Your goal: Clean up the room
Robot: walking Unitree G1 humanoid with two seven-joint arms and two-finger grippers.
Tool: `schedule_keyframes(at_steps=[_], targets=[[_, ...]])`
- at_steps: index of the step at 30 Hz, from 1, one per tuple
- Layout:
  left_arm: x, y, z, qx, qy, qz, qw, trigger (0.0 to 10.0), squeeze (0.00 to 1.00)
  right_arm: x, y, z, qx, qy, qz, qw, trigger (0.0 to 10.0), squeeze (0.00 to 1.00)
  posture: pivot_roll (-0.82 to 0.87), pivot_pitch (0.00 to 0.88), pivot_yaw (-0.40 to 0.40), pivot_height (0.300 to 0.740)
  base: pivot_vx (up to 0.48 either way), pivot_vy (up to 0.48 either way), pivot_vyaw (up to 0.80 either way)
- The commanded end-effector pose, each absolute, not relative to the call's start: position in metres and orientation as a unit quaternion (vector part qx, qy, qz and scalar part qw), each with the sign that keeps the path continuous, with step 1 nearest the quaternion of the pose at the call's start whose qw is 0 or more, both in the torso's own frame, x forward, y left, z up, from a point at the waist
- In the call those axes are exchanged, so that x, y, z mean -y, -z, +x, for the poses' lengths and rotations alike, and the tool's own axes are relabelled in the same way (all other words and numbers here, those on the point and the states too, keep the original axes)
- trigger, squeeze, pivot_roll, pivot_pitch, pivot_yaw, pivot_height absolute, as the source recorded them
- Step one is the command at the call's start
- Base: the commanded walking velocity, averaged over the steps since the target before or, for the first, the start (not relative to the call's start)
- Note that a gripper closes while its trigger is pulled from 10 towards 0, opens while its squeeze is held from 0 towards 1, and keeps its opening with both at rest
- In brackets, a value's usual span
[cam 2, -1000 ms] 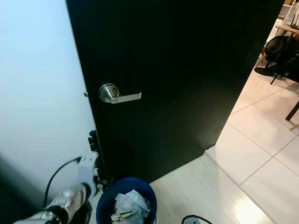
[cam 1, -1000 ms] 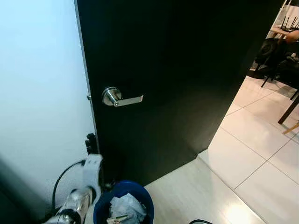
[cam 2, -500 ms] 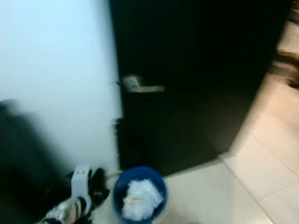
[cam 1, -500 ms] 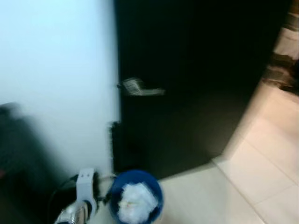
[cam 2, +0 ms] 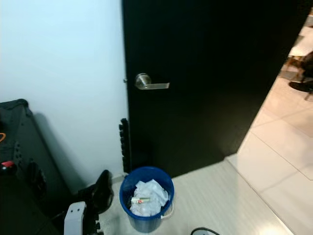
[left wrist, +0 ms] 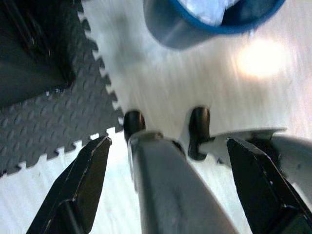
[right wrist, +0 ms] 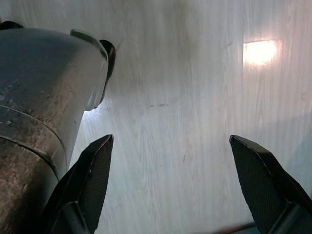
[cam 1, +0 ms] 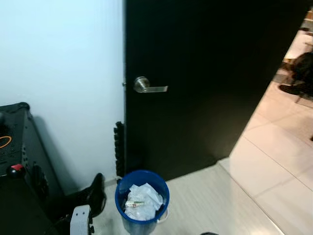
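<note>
On the pale wood-grain floor [cam 1: 205, 196] just ahead stands a round blue plastic bin [cam 1: 142, 200], packed with crumpled white paper [cam 1: 142, 196] and a small tube-like scrap, no readable print on it. The left gripper [left wrist: 168, 161] hangs low near the bin, its tapered matte black fingers [left wrist: 83, 180] spread wide apart with nothing between; below it a dark diamond-textured foam mat [left wrist: 53, 122] with a toothed interlocking edge. The right gripper [right wrist: 170, 165] points down at bare floor, fingers spread apart, nothing held, beside a grey rounded robot leg [right wrist: 44, 97]. To the left a black case [cam 1: 19, 156] with a red knob [cam 1: 16, 169]. A black shoe [cam 1: 95, 196] lies just beside the bin. Behind the bin a smooth matte black door [cam 1: 205, 73] with a brushed metal lever handle [cam 1: 149, 86], next to a plain white wall [cam 1: 63, 63]. Far right, glossy cream tiles [cam 1: 279, 156].
</note>
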State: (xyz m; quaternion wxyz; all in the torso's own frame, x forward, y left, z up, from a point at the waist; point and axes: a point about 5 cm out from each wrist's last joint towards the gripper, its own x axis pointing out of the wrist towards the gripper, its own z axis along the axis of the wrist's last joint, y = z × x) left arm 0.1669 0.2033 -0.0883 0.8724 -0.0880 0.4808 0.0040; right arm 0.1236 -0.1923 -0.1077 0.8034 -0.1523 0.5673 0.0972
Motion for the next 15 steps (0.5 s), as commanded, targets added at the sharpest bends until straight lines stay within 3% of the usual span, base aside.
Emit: schedule_keyframes(at_steps=[1, 11, 13, 15], targets=[[-0.205, 0.089, 0.165, -0.486, -0.001, -0.079, 0.87, 10.0, 0.0, 0.183, 0.107, 0.129, -0.563, -0.11, -0.153, 0.805, 10.0, 0.0, -0.02, 0.0, -0.067, 0.74, 0.0, 0.0, 0.0], [-0.184, 0.094, 0.16, -0.496, 0.006, -0.08, 0.864, 10.0, 0.0, 0.184, 0.107, 0.129, -0.562, -0.112, -0.156, 0.805, 10.0, 0.0, -0.02, 0.0, -0.068, 0.74, 0.0, 0.0, 0.0], [-0.174, 0.096, 0.158, -0.5, 0.01, -0.08, 0.862, 10.0, 0.0, 0.186, 0.107, 0.127, -0.564, -0.112, -0.157, 0.803, 10.0, 0.0, -0.02, 0.0, -0.068, 0.74, -0.48, 0.0, 0.0], [-0.17, 0.097, 0.158, -0.501, 0.012, -0.08, 0.861, 10.0, 0.0, 0.186, 0.108, 0.126, -0.565, -0.112, -0.157, 0.802, 10.0, 0.0, -0.02, 0.0, -0.067, 0.74, 0.0, 0.0, 0.0]])
